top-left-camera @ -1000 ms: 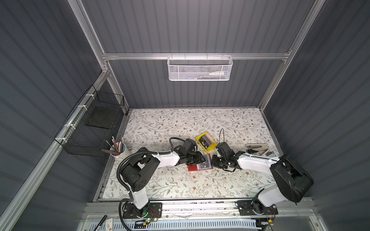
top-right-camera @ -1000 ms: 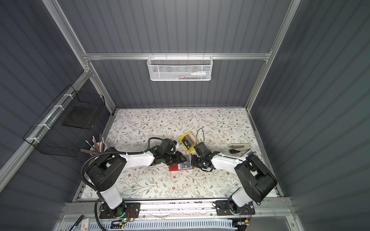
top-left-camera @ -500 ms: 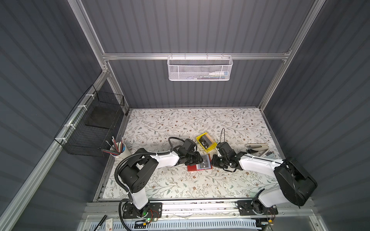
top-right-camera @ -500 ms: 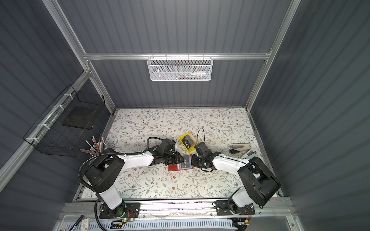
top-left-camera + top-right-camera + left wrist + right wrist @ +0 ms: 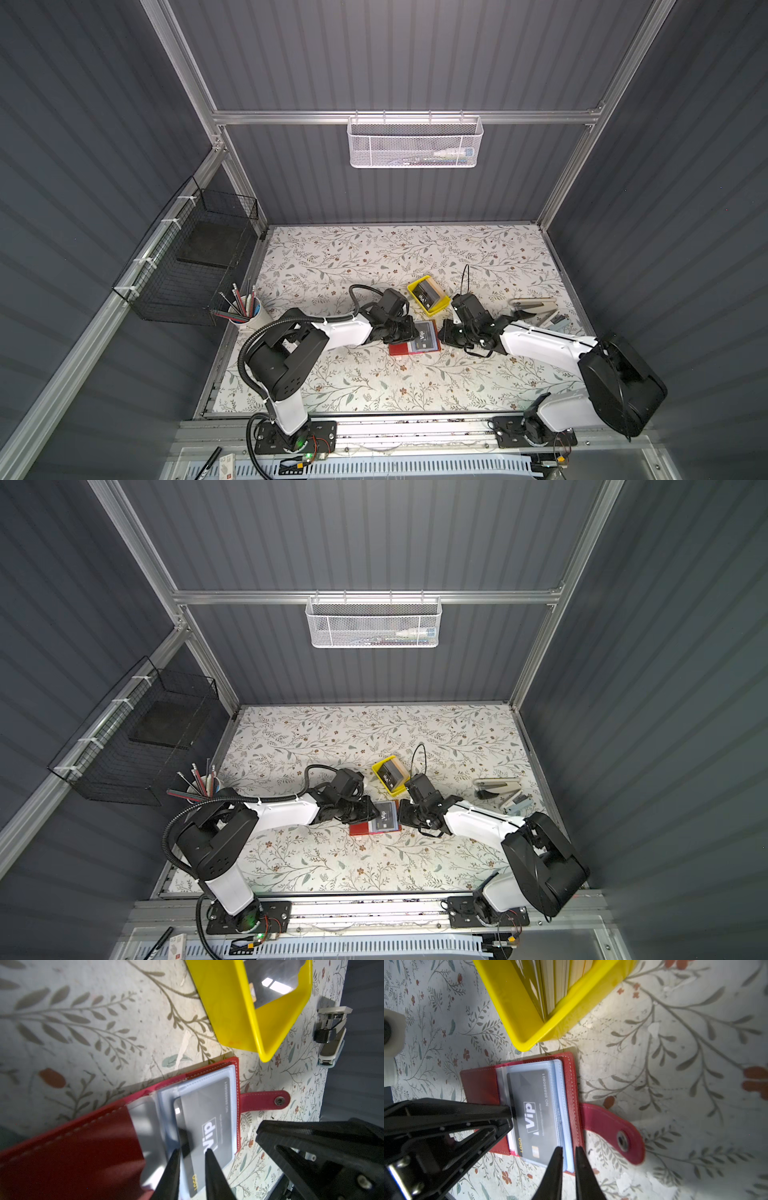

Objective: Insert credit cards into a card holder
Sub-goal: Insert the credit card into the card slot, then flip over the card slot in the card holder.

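Observation:
The red card holder [image 5: 398, 349] [image 5: 358, 829] lies open on the table, its snap strap [image 5: 612, 1132] pointing at the right arm. A dark grey Vip credit card [image 5: 424, 337] [image 5: 207, 1113] [image 5: 533, 1103] sits partly inside its top clear sleeve. My left gripper [image 5: 412, 331] [image 5: 192, 1153] [image 5: 509, 1118] has its jaws a narrow gap apart, tips at the card's outer end, pinching nothing. My right gripper [image 5: 443, 334] [image 5: 568, 1152] is almost shut, tips on the sleeves' edge by the strap. More credit cards [image 5: 427, 296] stand in the yellow tray.
The yellow tray [image 5: 439, 308] [image 5: 519, 1001] stands just behind the holder. A stapler [image 5: 534, 305] [image 5: 330, 1028] lies at the right. A pencil cup [image 5: 251, 318] and a black wire basket [image 5: 195, 266] are at the left. A white mesh basket [image 5: 415, 143] hangs on the back wall.
The left jaws have drawn closer together. Both arms have stayed at the card holder with hardly any shift.

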You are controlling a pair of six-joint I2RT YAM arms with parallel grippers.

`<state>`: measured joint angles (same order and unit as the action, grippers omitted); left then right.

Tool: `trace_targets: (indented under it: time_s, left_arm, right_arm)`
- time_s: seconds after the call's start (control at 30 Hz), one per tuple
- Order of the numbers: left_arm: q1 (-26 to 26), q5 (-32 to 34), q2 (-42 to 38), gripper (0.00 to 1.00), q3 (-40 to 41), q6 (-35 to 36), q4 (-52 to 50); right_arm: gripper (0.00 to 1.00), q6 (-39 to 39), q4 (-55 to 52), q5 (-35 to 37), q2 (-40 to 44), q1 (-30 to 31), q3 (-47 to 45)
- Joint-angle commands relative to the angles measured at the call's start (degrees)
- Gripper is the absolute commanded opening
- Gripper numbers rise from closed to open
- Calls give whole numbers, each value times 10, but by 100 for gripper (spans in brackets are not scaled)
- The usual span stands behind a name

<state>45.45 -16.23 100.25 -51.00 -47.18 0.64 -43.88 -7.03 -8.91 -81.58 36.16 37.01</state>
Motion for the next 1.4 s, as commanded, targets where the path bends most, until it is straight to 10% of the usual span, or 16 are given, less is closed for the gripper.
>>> trace_targets:
  time_s: [0.0,1.37]
  left_arm:
    - [4,7,-2,20,7,9,-16]
    - [13,32,22,10,7,16,-37]
  right_arm:
    - [16,2,-2,-6,1,2,3]
    - [24,-22,81,-92,-39,-17,-7]
